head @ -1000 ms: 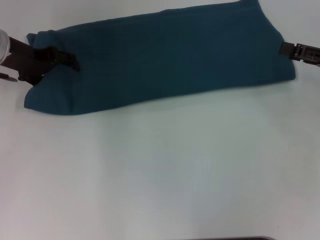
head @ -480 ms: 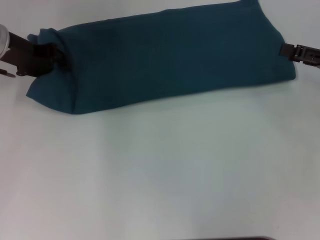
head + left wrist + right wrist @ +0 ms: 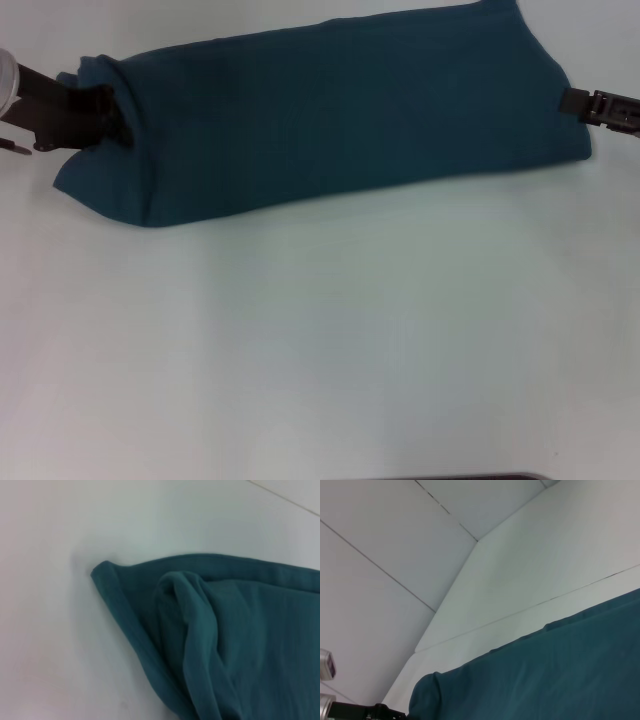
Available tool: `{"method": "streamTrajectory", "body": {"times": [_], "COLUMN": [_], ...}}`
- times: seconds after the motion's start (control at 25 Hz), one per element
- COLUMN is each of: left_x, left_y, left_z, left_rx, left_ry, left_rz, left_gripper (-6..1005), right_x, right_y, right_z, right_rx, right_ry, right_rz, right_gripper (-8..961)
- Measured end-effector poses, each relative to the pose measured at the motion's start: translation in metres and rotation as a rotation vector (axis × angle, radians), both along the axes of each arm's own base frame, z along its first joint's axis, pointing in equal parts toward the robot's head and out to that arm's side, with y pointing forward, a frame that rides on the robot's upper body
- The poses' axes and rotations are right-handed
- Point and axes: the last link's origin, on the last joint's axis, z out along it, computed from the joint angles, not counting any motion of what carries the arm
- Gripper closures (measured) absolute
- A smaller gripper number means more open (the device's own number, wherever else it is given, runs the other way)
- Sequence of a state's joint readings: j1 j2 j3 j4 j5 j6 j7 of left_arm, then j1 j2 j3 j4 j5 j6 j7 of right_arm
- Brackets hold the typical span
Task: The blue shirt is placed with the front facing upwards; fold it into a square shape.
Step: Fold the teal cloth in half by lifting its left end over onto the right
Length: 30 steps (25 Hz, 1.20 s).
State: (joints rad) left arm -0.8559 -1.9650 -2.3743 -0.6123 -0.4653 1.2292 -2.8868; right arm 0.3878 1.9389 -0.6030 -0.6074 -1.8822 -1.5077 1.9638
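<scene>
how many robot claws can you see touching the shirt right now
1. The left claw sits at the left end of the folded dark teal-blue cotton shirt, partly tucked in the fabric. The right claw hovers above the shirt's right edge. Their fingertips are hidden.

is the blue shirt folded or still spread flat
Folded. The blue shirt lies as a long narrow band, no sleeves, collar or lettering showing, not yet a square. Doubled layers show at its end in the left wrist view.

Left hand (image 3: 100, 112): black, silver-white cuff behind. Right hand (image 3: 585, 104): black, blocky, ribbed.
</scene>
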Motion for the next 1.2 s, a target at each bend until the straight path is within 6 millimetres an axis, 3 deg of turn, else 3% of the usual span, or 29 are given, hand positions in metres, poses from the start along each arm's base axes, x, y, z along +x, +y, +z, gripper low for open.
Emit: {"method": "streamTrajectory", "body": {"times": [0.28,1.04,1.2], "left_x": [0.003,-0.050,-0.054], "left_y": [0.002,-0.013,-0.012], "left_z": [0.007,0.067,0.076], "left_rx": [0.006,0.103,0.118], "left_ry": [0.010,0.108,0.152], "left_rz": [-0.021,0.090,0.103], "left_gripper": [906,906,906], "right_x": [0.000,-0.002,-0.002], "right_y": [0.000,0.006,0.007], "right_z": [0.001,0.001,0.001], "right_rx": [0.003,0.009,0.012], "right_ry": [0.003,0.003,0.001], "right_rz": [-0.003,-0.007,-0.010], "right_gripper": [55,55,55]}}
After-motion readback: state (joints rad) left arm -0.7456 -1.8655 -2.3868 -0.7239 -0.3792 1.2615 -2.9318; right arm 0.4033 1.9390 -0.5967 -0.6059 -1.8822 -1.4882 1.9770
